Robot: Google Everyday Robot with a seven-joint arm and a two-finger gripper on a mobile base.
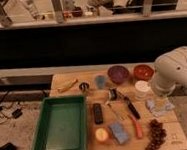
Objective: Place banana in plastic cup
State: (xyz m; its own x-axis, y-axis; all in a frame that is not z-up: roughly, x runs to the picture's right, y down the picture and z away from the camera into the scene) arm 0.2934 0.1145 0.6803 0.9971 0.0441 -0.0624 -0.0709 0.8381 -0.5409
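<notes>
The banana (67,86) is pale yellow, slim and slightly curved, and lies at the far left of the wooden table (72,77). To its right, past a small dark cup (84,86), the light blue plastic cup (100,81) stands upright in the back row. My white arm comes in from the right. My gripper (158,103) hangs at the arm's lower end over the table's right side, above a blue-grey cloth (158,108). It is open, holds nothing, and is far from both the banana and the cup.
A purple bowl (118,74), a red bowl (143,72) and a white container (142,89) stand at the back right. A green tray (43,140) fills the front left. A black bar (97,113), round fruit (101,134), blue sponge (119,132), orange-red piece (138,127) and grapes (156,133) lie in front.
</notes>
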